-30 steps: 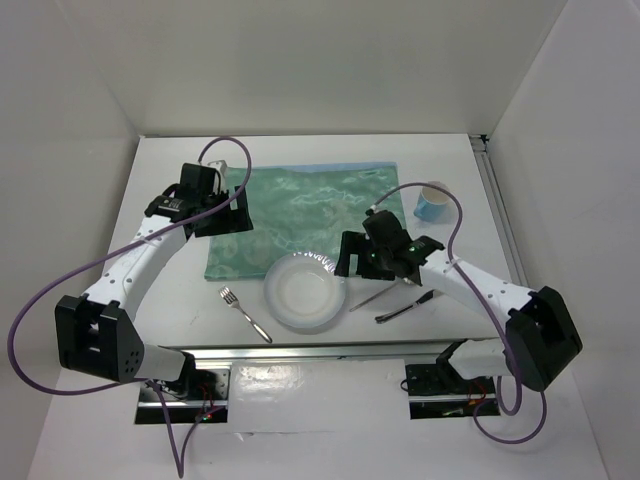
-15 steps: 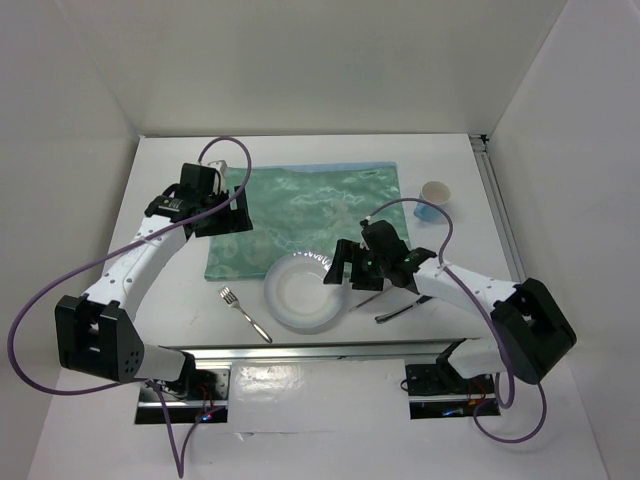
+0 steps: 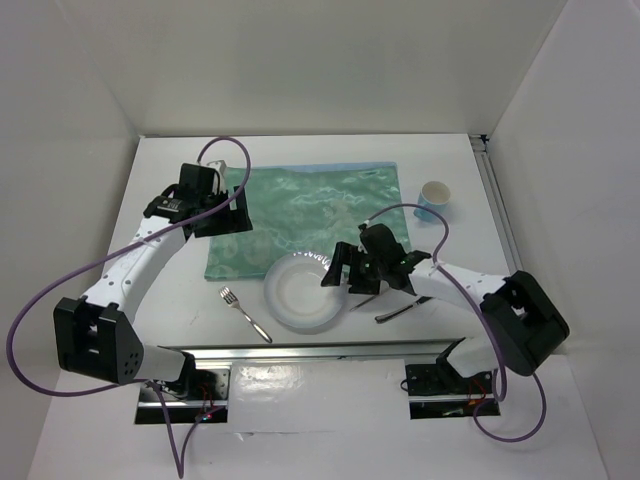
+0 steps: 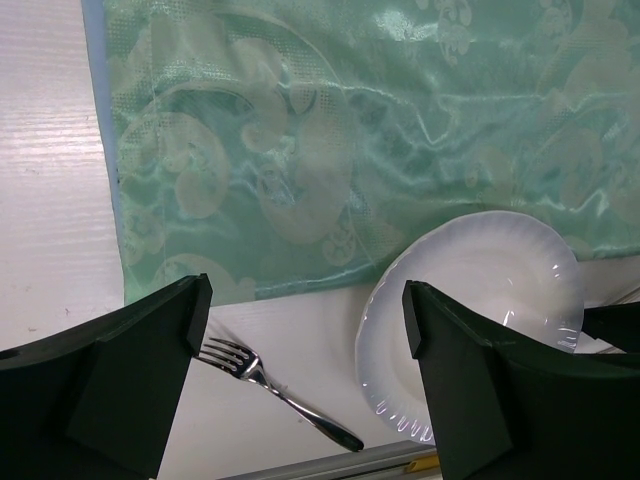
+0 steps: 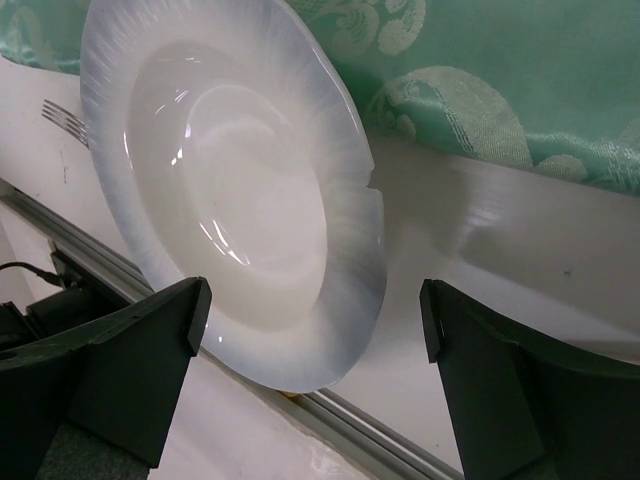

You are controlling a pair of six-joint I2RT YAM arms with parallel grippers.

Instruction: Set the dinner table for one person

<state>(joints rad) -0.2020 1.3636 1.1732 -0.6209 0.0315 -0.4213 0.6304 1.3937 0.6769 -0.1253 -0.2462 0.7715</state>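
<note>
White walls box in the dinner table (image 3: 300,150), a flat white top filling the middle of the overhead view, with the metal rail (image 3: 300,349) along its near edge. Just behind the rail a fork (image 3: 245,313) lies on bare tabletop, left of the white plate (image 3: 300,293). The plate rests half on the table and half over the near edge of the green placemat (image 3: 310,210), so it likely needs shifting further onto the cloth. To its right lie two slim utensils (image 3: 400,305), probably a knife and spoon, though they are too small to be sure.

The right gripper (image 5: 312,305) sits low at the plate's right rim with its jaws spread wide, the rim between them and nothing gripped; this looks like an approach for taking the plate. Further back, the left gripper (image 4: 305,305) hangs above the placemat's left side, equally wide and empty, apparently waiting. Farthest off, a blue cup (image 3: 433,201) stands upright beyond the placemat's right edge.
</note>
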